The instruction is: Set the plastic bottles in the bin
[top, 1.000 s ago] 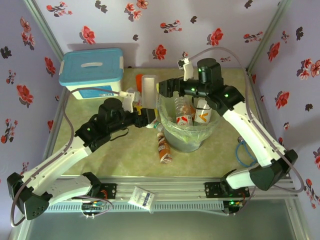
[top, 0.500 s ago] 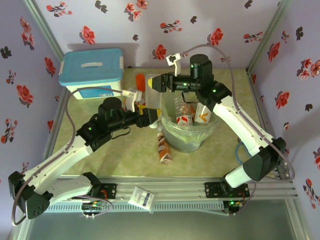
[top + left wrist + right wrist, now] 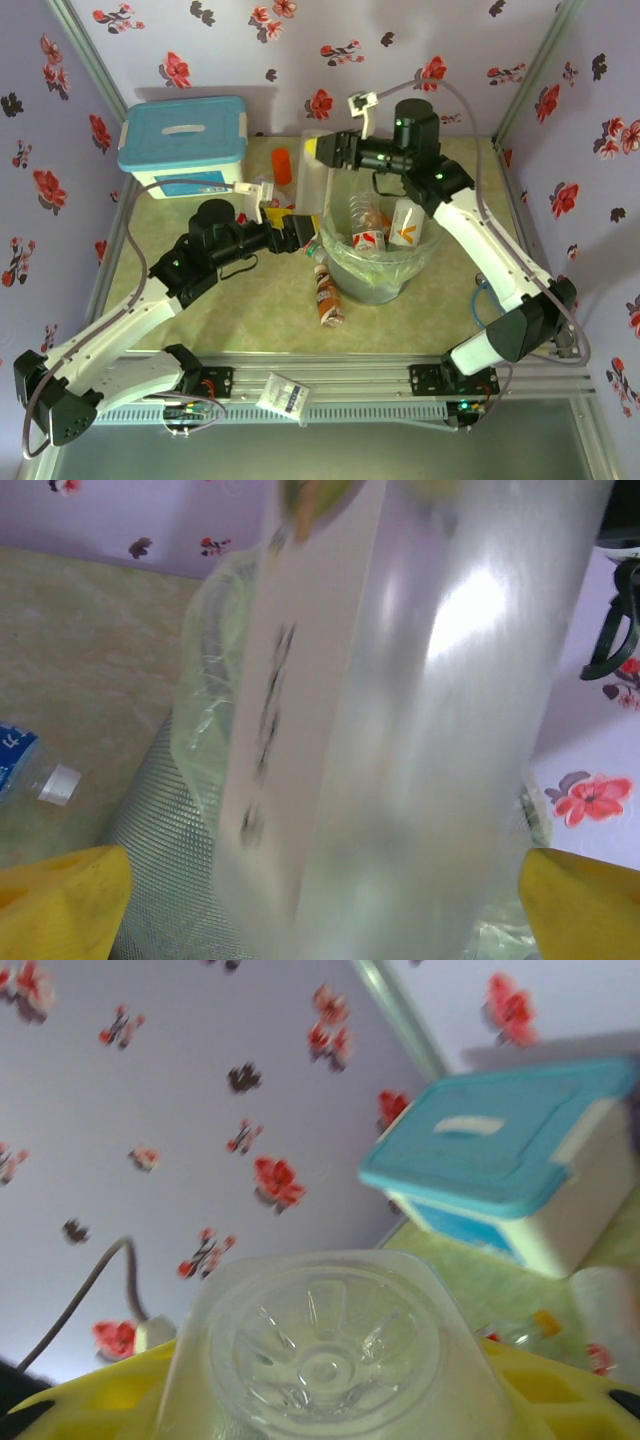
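Yellow fingers [image 3: 60, 900] of the left gripper [image 3: 292, 232] stand wide apart at the left rim of the bin [image 3: 360, 287], with a blurred clear bottle [image 3: 400, 730] rising between them; there is a gap on one side, so they are not clamping it. Just nearer than the bin, a brown-labelled bottle [image 3: 327, 293] lies on its side on the mottled pale green table [image 3: 230, 300], touching the bin's foot. From the left wrist view the bin wall is a fine grey mesh under a crinkled, glossy pale green liner [image 3: 215, 680], and a small white-capped bottle [image 3: 25, 765] with a blue label lies on the table beside it. Inside the round bin stand several bottles [image 3: 368, 232], one with a red and white label, another white with an orange mark. Above the bin's far left rim the right gripper [image 3: 325, 150] is closed on the clear bottle, a smooth square-sided one with a white label; its moulded, petal-ribbed base sits between the yellow pads [image 3: 100, 1400]. Further back stands a short orange cylinder [image 3: 283, 165], and in the far left corner a white box [image 3: 185, 140] with a smooth blue lid.
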Robot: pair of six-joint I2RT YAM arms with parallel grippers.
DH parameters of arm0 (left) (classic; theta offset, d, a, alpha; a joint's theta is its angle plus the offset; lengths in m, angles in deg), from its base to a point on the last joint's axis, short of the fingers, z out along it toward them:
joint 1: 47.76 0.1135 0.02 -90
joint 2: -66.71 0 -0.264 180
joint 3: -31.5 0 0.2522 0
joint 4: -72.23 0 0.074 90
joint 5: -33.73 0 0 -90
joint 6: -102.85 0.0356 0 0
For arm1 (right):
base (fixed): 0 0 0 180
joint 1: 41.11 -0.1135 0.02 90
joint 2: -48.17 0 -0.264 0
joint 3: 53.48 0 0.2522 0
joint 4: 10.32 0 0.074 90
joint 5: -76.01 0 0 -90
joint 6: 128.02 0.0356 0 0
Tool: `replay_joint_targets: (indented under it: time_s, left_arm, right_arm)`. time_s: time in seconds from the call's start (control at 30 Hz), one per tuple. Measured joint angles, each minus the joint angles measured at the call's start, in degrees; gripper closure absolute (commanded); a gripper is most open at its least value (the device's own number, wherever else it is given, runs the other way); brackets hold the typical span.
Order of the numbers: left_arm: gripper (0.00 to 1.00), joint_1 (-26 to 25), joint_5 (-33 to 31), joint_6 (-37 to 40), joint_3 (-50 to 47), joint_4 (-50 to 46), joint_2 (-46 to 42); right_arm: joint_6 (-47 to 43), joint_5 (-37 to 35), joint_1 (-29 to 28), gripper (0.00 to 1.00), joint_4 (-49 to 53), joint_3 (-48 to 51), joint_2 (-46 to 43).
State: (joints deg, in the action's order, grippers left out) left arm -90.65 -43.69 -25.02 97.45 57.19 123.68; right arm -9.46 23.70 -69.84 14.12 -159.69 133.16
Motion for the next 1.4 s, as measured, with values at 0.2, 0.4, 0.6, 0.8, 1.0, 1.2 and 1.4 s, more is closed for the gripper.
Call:
replay_joint_targets:
  time_s: [0.2, 0.4, 0.6, 0.8, 1.0, 1.2, 1.4]
  left_arm:
    - [0.00, 0.07, -1.66, -0.55, -0.07, 0.76, 0.44]
    - [0.00, 0.07, -2.56, -0.59, 2.47, 0.39, 6.86]
    - [0.00, 0.07, -3.39, -0.59, 5.01, -0.04, 12.00]
    - [0.00, 0.07, -4.09, -0.74, 5.09, -0.68, 13.94]
    - [0.00, 0.07, -4.98, -1.29, 5.11, 0.57, 15.52]
    - [0.00, 0.07, -5.05, -2.67, 5.42, 2.14, 17.03]
    - [0.00, 0.04, -5.05, -3.82, 5.42, 2.73, 17.49]
  right_arm:
    - [0.20, -8.41, 6.19, 0.61, 0.31, -0.42, -6.32]
    - [-1.55, -16.35, 9.66, 0.60, 2.91, -0.39, -13.31]
    - [-8.44, -24.72, 10.10, 0.60, 17.00, -3.69, -13.66]
    - [-11.02, -28.22, 10.10, 0.61, 28.59, -0.50, -11.72]
    - [-10.60, -28.24, 10.03, 0.61, 33.05, 7.34, -10.54]
    - [-9.49, -24.72, 9.16, 0.62, 33.40, 12.28, -10.36]
    - [-9.51, -22.25, 9.11, 0.63, 33.35, 12.87, -10.19]
